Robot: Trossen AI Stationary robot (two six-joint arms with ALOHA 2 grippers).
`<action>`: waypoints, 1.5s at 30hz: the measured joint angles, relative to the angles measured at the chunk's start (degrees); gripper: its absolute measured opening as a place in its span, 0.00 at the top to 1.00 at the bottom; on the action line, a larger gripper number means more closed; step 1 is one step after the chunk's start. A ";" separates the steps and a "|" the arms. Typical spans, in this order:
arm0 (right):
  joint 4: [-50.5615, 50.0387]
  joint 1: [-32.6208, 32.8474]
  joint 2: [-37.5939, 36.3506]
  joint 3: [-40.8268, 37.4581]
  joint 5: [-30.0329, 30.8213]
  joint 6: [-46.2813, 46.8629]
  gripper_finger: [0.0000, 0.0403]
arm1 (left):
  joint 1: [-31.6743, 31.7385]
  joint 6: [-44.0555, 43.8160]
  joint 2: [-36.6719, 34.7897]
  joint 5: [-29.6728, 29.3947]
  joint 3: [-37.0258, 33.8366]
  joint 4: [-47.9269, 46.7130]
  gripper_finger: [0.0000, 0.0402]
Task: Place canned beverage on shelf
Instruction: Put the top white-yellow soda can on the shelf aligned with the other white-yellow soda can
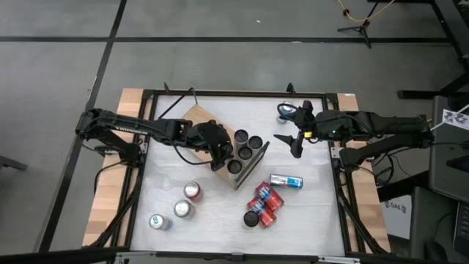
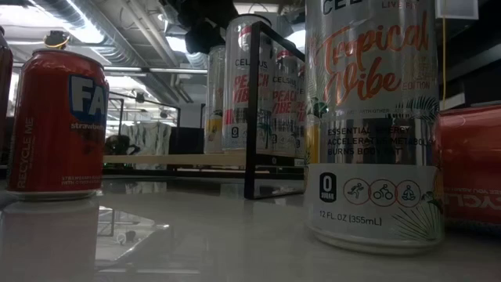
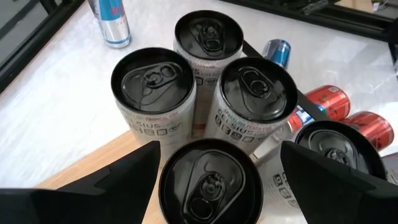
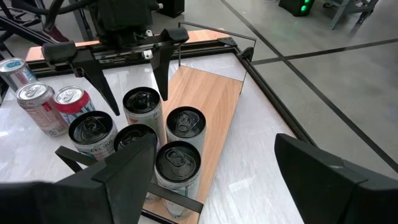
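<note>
The shelf [image 1: 199, 126], a light-wood board on a black wire frame, stands askew on the white table. Several black-topped cans [image 1: 248, 147] stand upright on its right end. My left gripper [image 3: 219, 149] is open above the board. Its fingers stand on either side of the nearest can [image 3: 208, 186], with a gap showing at one finger [image 3: 323, 174]. In the right wrist view that can [image 4: 142, 104] stands between the same fingers. My right gripper [image 1: 294, 145] hangs open and empty over the table, right of the shelf.
Three cans [image 1: 183, 207] stand upright near the table's front left. A blue-and-silver can [image 1: 286, 181] and several red cans [image 1: 264, 202] lie front right of the shelf. In the low view a red can [image 2: 59, 121] and a tall silver can [image 2: 372, 117] stand close to the camera.
</note>
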 joint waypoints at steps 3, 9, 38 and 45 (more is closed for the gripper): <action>0.01 0.01 0.00 0.00 0.00 0.00 0.20 | 0.10 0.00 0.00 0.00 0.00 -0.02 0.19; 0.00 -0.01 0.01 0.00 0.00 -0.01 0.20 | 0.10 0.04 -0.72 -2.82 0.00 -0.31 0.19; -0.01 0.01 0.02 0.00 0.00 0.00 0.20 | -11.23 -20.43 -4.86 -15.09 0.04 -16.99 0.19; -0.01 0.00 0.02 0.00 0.00 0.00 0.20 | -12.40 -25.38 -0.92 -23.29 0.04 -12.82 0.19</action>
